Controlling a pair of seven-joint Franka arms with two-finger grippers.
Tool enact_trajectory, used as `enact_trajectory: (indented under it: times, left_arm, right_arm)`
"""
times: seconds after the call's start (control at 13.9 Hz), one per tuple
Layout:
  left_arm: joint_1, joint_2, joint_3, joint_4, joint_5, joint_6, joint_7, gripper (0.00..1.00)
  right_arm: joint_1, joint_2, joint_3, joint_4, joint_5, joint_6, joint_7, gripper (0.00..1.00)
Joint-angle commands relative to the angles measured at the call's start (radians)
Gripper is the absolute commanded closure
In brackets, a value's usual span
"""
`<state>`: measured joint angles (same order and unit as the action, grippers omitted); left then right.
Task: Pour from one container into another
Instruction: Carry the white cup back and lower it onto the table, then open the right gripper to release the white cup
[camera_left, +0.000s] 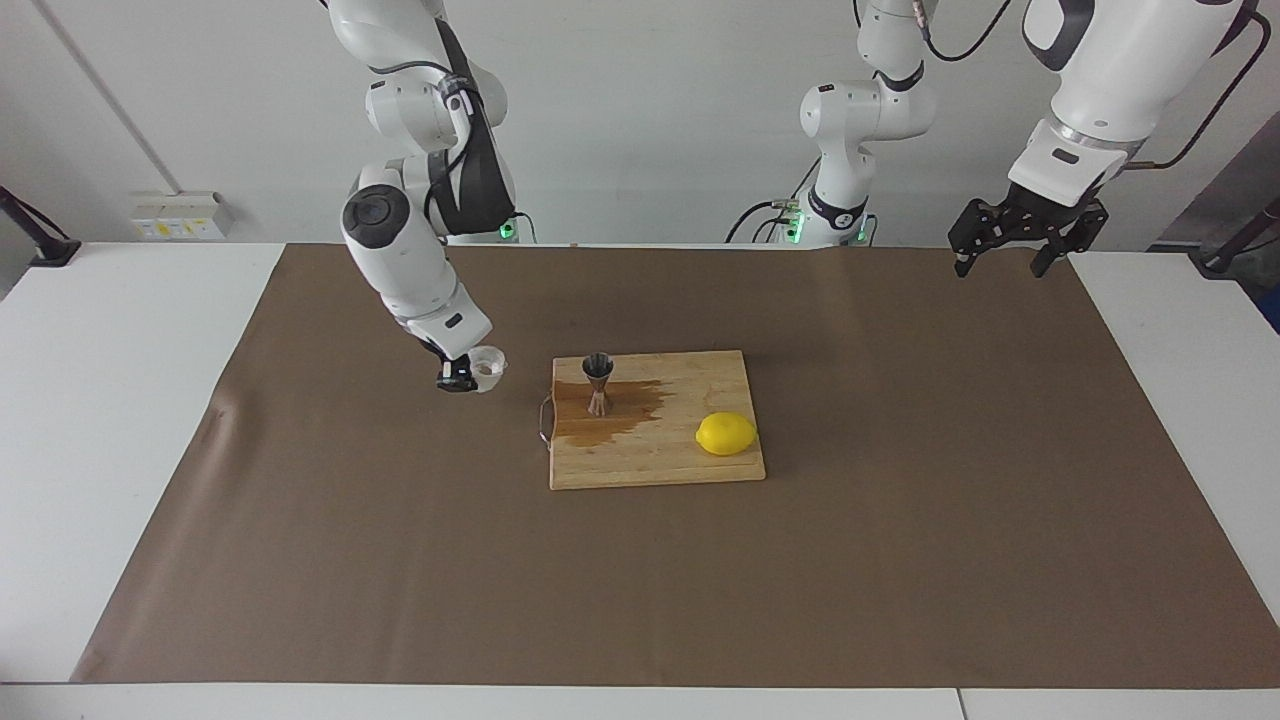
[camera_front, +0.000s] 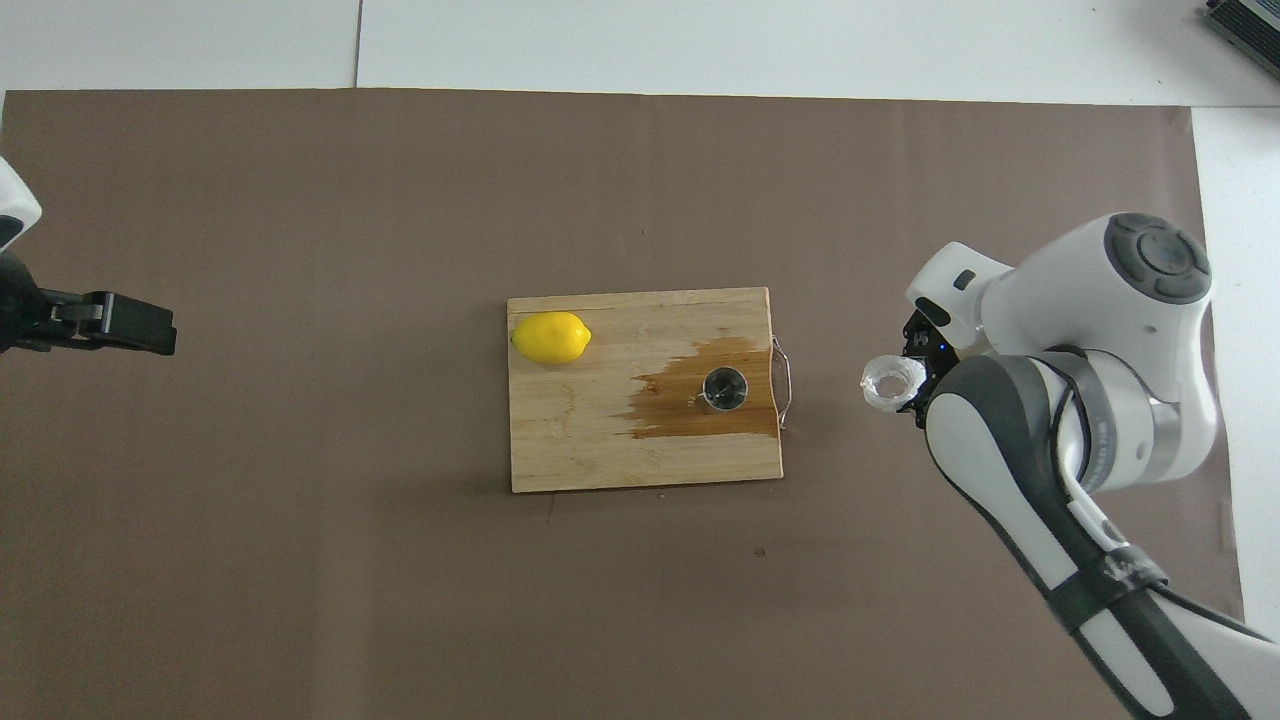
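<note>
The clear glass tumbler (camera_left: 487, 368) (camera_front: 892, 384) stands mouth-up in my right gripper (camera_left: 468, 376) (camera_front: 912, 378), which is shut on it, low over the brown mat beside the cutting board's handle end. The steel jigger (camera_left: 598, 383) (camera_front: 724, 389) stands upright on the wooden cutting board (camera_left: 680, 470) (camera_front: 580, 450), in a dark wet patch. My left gripper (camera_left: 1004, 255) (camera_front: 135, 327) hangs open, high above the mat at the left arm's end of the table, waiting.
A yellow lemon (camera_left: 726, 434) (camera_front: 550, 337) lies on the board, toward the left arm's end. The wet stain (camera_left: 625, 415) (camera_front: 690, 400) spreads around the jigger. A brown mat (camera_left: 640, 600) covers most of the white table.
</note>
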<state>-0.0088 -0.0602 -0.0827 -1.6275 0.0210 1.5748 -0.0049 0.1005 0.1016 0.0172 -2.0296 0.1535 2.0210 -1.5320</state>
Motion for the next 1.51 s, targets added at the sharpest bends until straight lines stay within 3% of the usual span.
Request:
enact_trajectory:
  times: [0.0,0.29,0.79,0.86,0.94,1.22,1.44]
  left_arm:
    - [0.001,-0.032,0.004,-0.034,-0.009,0.008,0.011,0.00]
    - [0.001,-0.032,0.004,-0.034,-0.010,0.008,0.011,0.00]
    - [0.001,-0.032,0.004,-0.034,-0.010,0.008,0.010,0.00]
    - [0.001,-0.032,0.004,-0.034,-0.010,0.008,0.011,0.00]
    - [0.001,-0.032,0.004,-0.034,-0.010,0.008,0.011,0.00]
    - [0.001,-0.032,0.004,-0.034,-0.009,0.008,0.011,0.00]
    - [0.001,-0.030,0.004,-0.034,-0.010,0.008,0.010,0.00]
  right_arm:
    - [-0.094,-0.017,0.013,-0.082,0.151,0.070,-0.182,1.00]
    - [-0.179,0.009,0.013,-0.132,0.263,0.131,-0.403,1.00]
    - [-0.248,0.043,0.013,-0.202,0.310,0.231,-0.608,0.97]
    - [-0.248,0.043,0.013,-0.211,0.314,0.246,-0.614,0.67]
    - [-0.248,0.041,0.013,-0.212,0.314,0.242,-0.617,0.01]
    - [-0.248,0.027,0.013,-0.205,0.316,0.226,-0.606,0.00]
    - [-0.229,-0.031,0.013,-0.189,0.314,0.187,-0.512,0.00]
